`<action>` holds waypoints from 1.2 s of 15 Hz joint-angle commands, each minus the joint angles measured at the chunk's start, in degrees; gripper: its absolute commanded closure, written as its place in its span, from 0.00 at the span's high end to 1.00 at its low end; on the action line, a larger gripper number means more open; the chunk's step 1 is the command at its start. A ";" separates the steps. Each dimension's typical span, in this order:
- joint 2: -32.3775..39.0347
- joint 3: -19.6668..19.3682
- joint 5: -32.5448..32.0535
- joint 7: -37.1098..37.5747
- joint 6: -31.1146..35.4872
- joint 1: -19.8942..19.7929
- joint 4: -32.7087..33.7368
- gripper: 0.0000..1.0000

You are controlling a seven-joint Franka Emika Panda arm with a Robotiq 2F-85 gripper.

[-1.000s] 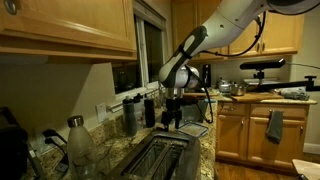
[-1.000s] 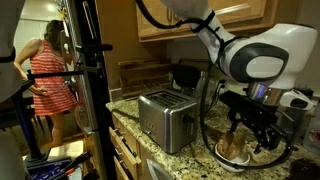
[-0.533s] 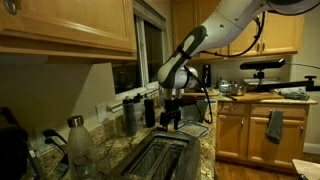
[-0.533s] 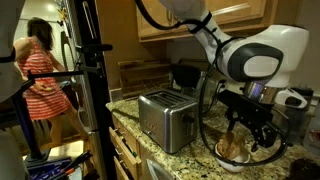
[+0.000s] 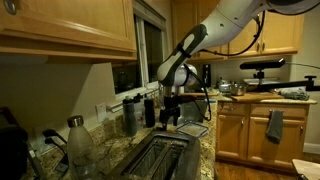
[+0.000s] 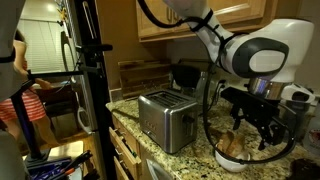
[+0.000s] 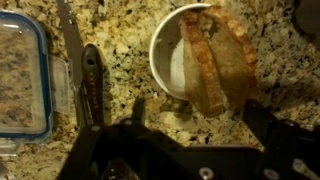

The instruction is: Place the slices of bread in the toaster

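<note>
Golden-brown slices of bread (image 7: 208,60) stand on edge in a white bowl (image 7: 154,62) on the granite worktop (image 7: 120,35). None is yet in the toaster (image 6: 163,118), which sits well apart along the same worktop. In the wrist view the end effector (image 7: 185,148) hangs above the bowl with its jaws spread wide and nothing between them. The bread lies just ahead of it, toward the top of that picture and a little to one side of centre. The slices' long axis runs roughly up and down that picture, so the jaws, set left and right, look placed to close across the thin faces once the end effector comes down over them. This alignment is what the pick depends on. Compared with half a second ago, an exterior view shows the end effector (image 6: 255,128) shifted slightly, uncovering more of the bowl. The person (image 6: 12,95) in the background has moved almost out of frame, while the toaster has not moved.
</note>
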 commanded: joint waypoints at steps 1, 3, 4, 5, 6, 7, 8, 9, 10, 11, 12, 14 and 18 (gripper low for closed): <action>0.39 -0.52 -2.85 2.77 -0.31 0.31 0.55 1.00; 0.55 -0.53 -3.73 3.29 -0.46 0.39 0.40 1.00; 0.64 -0.51 -4.06 3.39 -0.56 0.43 0.37 1.00; 0.75 -0.48 -4.33 3.44 -0.55 0.45 0.35 1.00; 0.91 -0.45 -4.55 3.51 -0.61 0.48 0.35 1.00; 1.07 -0.43 -4.72 3.56 -0.64 0.48 0.35 1.00; 1.25 -0.41 -4.88 3.63 -0.68 0.49 0.35 1.00; 1.39 -0.38 -4.97 3.68 -0.71 0.48 0.35 1.00; 1.48 -0.38 -5.07 3.76 -0.75 0.46 0.36 1.00; 1.53 -0.36 -5.16 3.83 -0.78 0.45 0.37 1.00; 1.56 -0.32 -5.18 3.91 -0.76 0.43 0.39 1.00; 1.62 -0.26 -5.17 4.03 -0.70 0.41 0.45 0.74; 1.62 -0.22 -5.08 4.22 -0.70 0.35 0.49 0.46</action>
